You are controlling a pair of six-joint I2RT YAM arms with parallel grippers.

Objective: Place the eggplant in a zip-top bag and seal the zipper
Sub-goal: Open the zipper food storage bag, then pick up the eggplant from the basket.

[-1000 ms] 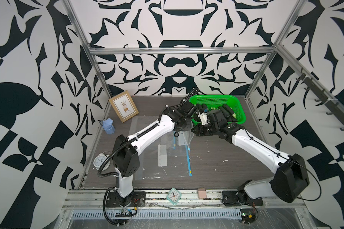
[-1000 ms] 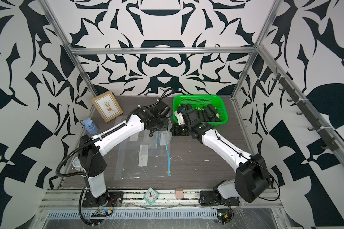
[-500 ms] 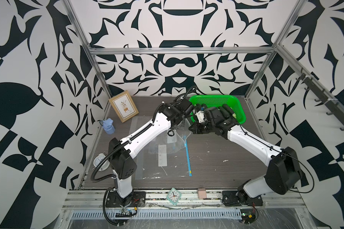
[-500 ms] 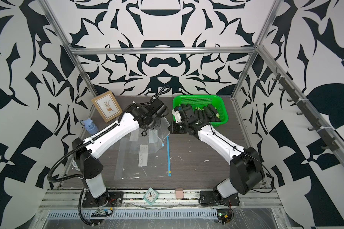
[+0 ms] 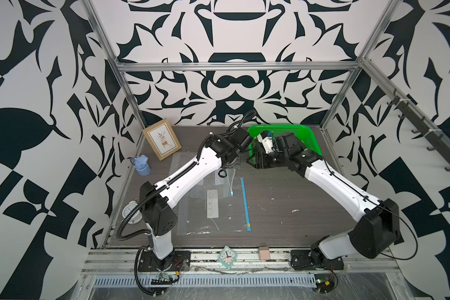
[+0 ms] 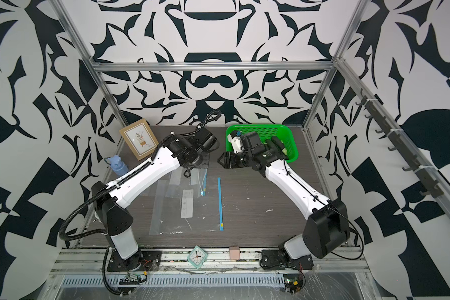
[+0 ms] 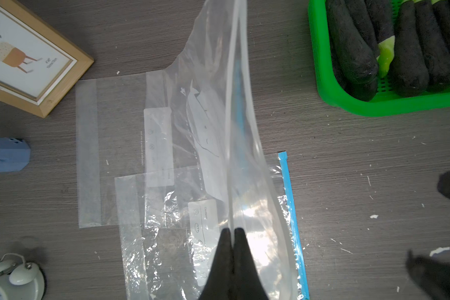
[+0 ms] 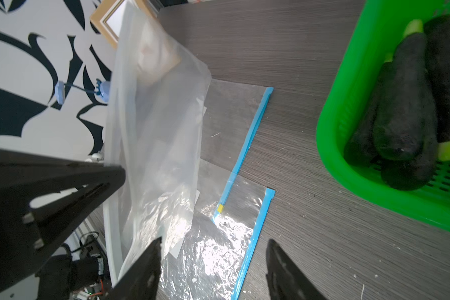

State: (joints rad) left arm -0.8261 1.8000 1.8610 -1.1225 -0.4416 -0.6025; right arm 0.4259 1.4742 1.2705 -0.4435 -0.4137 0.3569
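**Bag rim held up; eggplant not yet picked.**

My left hand (image 7: 233,232) is pinched tight on the zipper rim of the zip-top bag (image 7: 213,124), holding that edge above the tabletop (image 7: 348,168). My right hand (image 8: 214,241) is empty with its jaws apart, between the bag and the green basket (image 8: 348,104). The eggplant (image 8: 403,124) lies in that basket among others. Judged step: fetching. Next, the right hand must reach in, close on one eggplant and carry it to the mouth, which looks narrow.

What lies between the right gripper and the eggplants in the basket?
Only bare table, then the basket's green wall before the eggplants; right wrist view shows it.
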